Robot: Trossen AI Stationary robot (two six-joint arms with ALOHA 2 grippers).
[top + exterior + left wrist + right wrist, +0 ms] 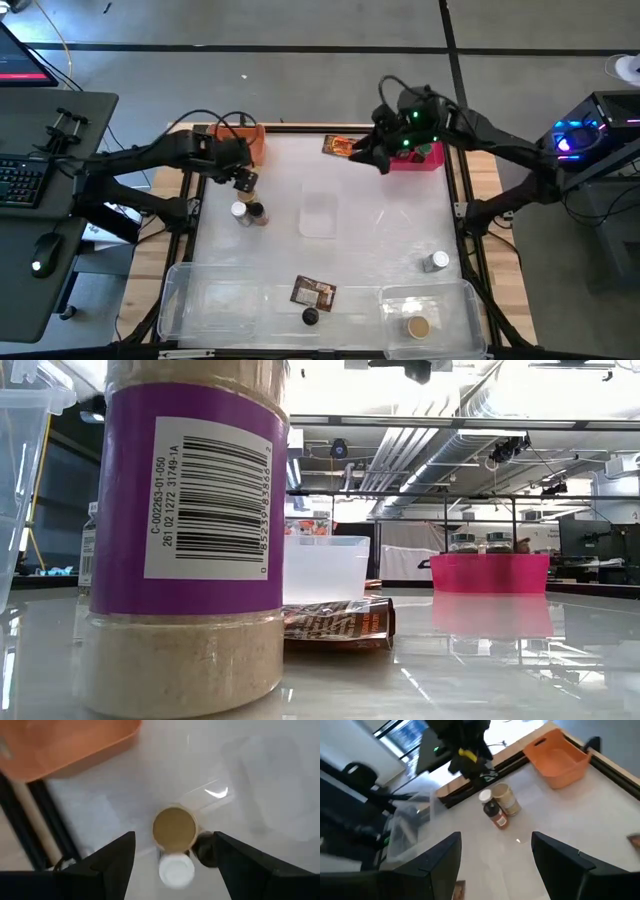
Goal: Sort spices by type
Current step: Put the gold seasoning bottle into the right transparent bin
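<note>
Left gripper (172, 857), fingers apart and empty, is hovering over the tan-lidded jar (174, 828) clustered with two other jars beside the orange bin (250, 140). Approach step, likely; next: descending squarely and closing. Right gripper (495, 857) is moving, apart.

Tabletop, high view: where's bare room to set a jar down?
Free: the stretch between the small clear tub mid-table and the silver-lidded jar near the right edge; also below the pink bin. Crowded: the three-jar cluster under the left gripper, and the front edge with the brown packet and clear trays.
</note>
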